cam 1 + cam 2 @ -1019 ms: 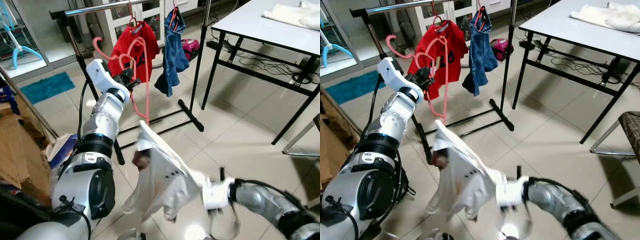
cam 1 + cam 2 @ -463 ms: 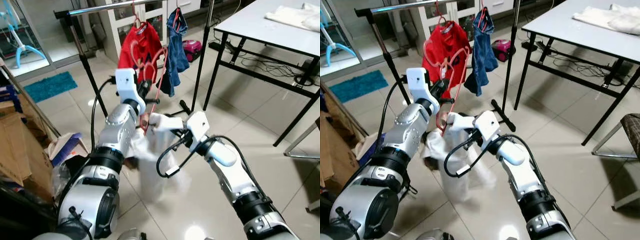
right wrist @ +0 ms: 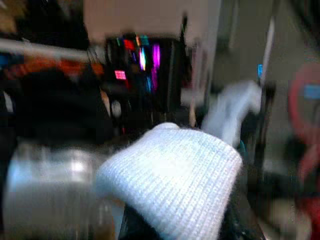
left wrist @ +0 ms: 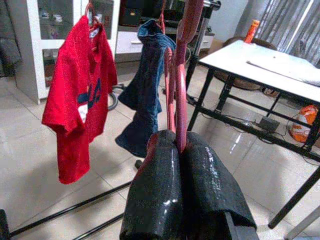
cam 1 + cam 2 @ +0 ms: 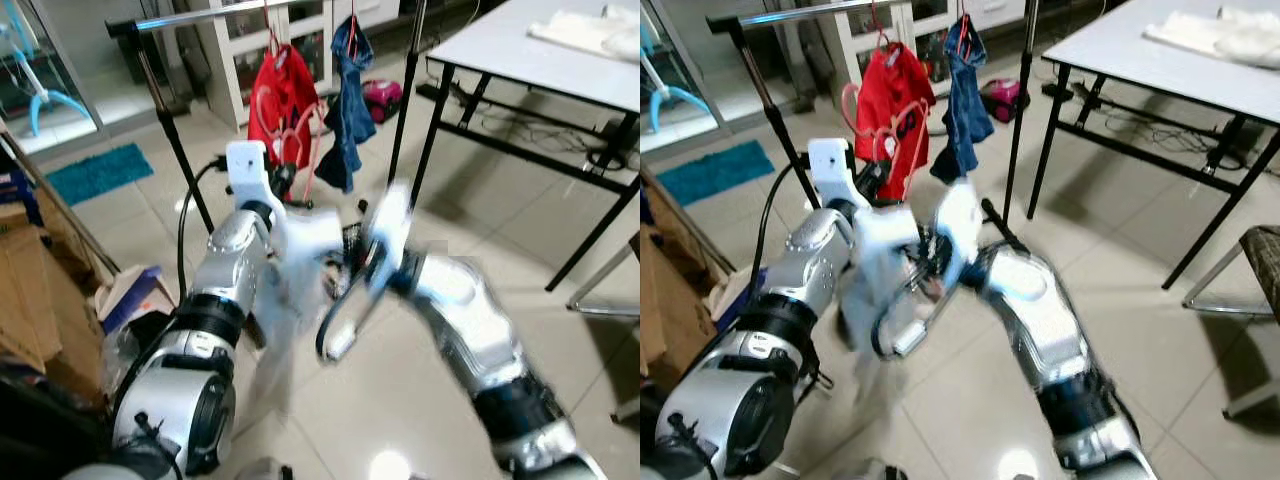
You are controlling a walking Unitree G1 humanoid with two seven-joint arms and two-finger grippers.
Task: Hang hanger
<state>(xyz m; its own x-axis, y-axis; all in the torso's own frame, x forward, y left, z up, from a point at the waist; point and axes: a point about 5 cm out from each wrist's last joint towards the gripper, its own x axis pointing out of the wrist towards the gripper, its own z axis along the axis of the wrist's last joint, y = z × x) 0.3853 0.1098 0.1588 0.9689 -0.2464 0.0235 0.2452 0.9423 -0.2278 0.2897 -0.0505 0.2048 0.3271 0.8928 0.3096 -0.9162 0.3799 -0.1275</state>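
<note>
Pink plastic hanger (image 4: 180,75), thin rod bent in curves, pinched between the two closed black fingers of the left gripper (image 4: 178,150); rises upright from the fingertips, held in front of the clothes rail (image 5: 215,13) and just short of the garments hanging on it

Left gripper: glossy black fingers (image 4: 155,190) pressed together on the hanger's rod, raised at the end of the silver left arm (image 5: 225,270), near the red shirt

White knitted cloth (image 3: 175,175), ribbed soft weave, bunched into a rounded fold at the right gripper (image 3: 185,220); fingers hidden under the fabric, so cannot tell how far apart they stand. Seen from the head as a pale blurred drape (image 5: 300,250) between the two arms, just beside the left forearm

Right arm (image 5: 455,320), silver and white, heavily motion-blurred, reaching across toward the left arm

Red shirt (image 4: 80,95), matte cotton with dark print, on a red hanger hooked over the rail

Blue denim garment (image 4: 147,85), folded and drooping, hung next to the red shirt, apart from it

Clothes rail: chrome bar on black metal uprights with a floor foot

Table (image 5: 560,60), white flat top on a black metal frame, to the robot's right, with pale folded cloth (image 5: 590,30) lying on it

Floor (image 5: 420,420) of glossy beige tiles; teal mat (image 5: 95,172) to the left, cardboard box (image 5: 40,300) nearer on the left
</note>
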